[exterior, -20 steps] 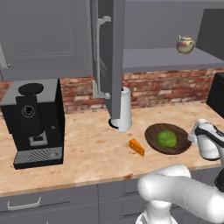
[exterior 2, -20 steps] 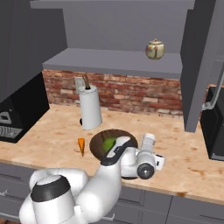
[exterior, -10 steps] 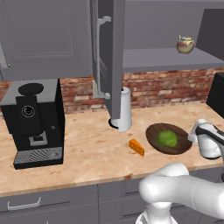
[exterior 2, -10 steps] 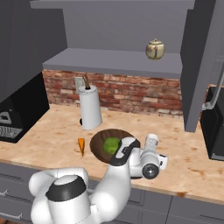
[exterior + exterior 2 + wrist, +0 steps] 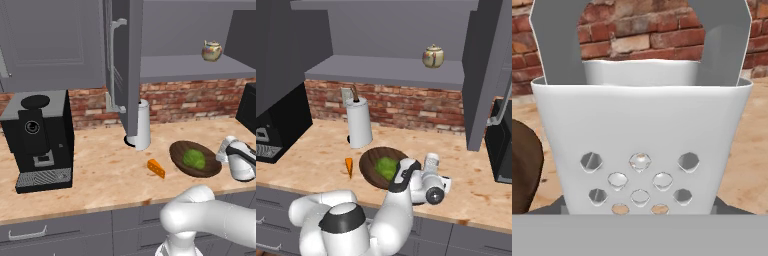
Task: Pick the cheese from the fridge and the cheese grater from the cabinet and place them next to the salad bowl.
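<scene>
Cheese grater point(image 5: 640, 150) sits right at the gripper point(image 5: 432, 172), jaws wide on its flanks, apparently gripping, low at the counter point(image 5: 100, 170) just beside the salad bowl point(image 5: 372, 167). Stiff, light, slick metal: hold the flat sides. Cheese point(image 5: 156, 168) lies left of the bowl; behind, the open cabinet point(image 5: 406, 70) door hangs close, leaving modest room.

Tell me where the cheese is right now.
The cheese lies on the counter just left of the salad bowl in both base views, in front of the white cylinder.
</scene>
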